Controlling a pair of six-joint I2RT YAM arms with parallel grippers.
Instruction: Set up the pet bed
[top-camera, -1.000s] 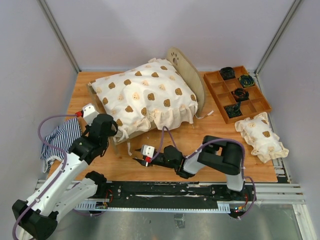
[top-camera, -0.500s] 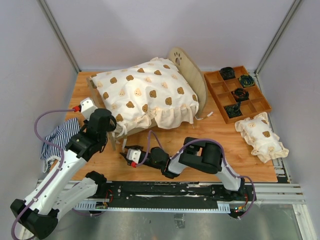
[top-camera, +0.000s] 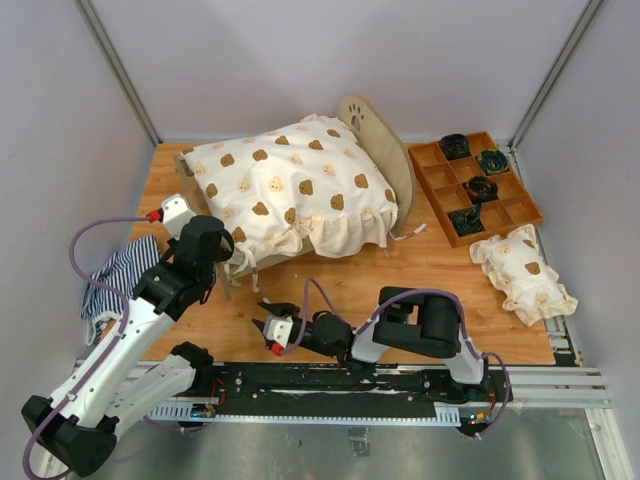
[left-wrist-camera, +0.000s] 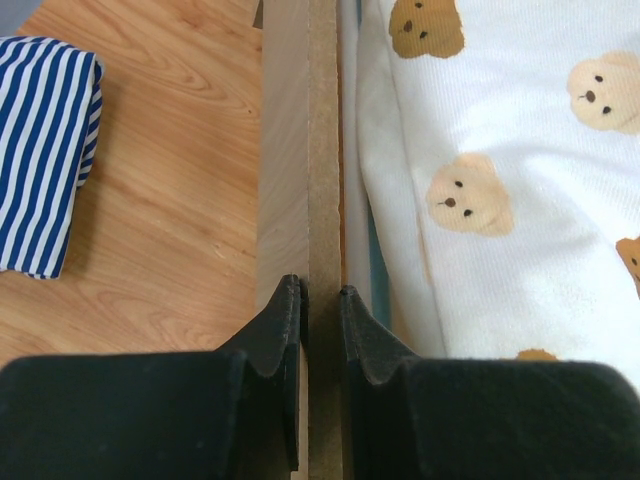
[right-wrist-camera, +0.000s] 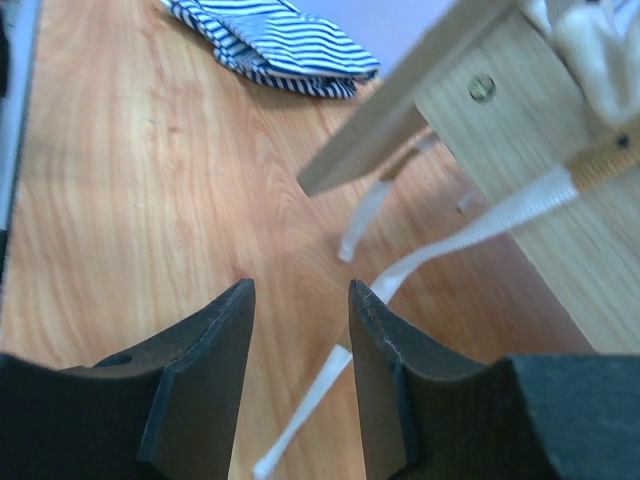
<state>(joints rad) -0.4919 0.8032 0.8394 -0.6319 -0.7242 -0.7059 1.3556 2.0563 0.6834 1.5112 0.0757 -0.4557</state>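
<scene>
Clamps the left gripper (left-wrist-camera: 320, 295) onto the plywood edge of the pet bed (top-camera: 372, 135), upper centre of the top view, under a bear-print cushion (top-camera: 290, 185). Holds the right gripper (top-camera: 263, 330) open and empty, low over the table (top-camera: 450, 272) at lower centre.

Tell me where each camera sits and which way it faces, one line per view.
Top external: above and behind the robot, looking down on the table; both arms show.
Left wrist: looks along the pet bed side board, which the left gripper clamps.
Right wrist: low over the table, facing the bed's corner; open right gripper shows.
Shared: both wrist views show the striped cloth.
</scene>
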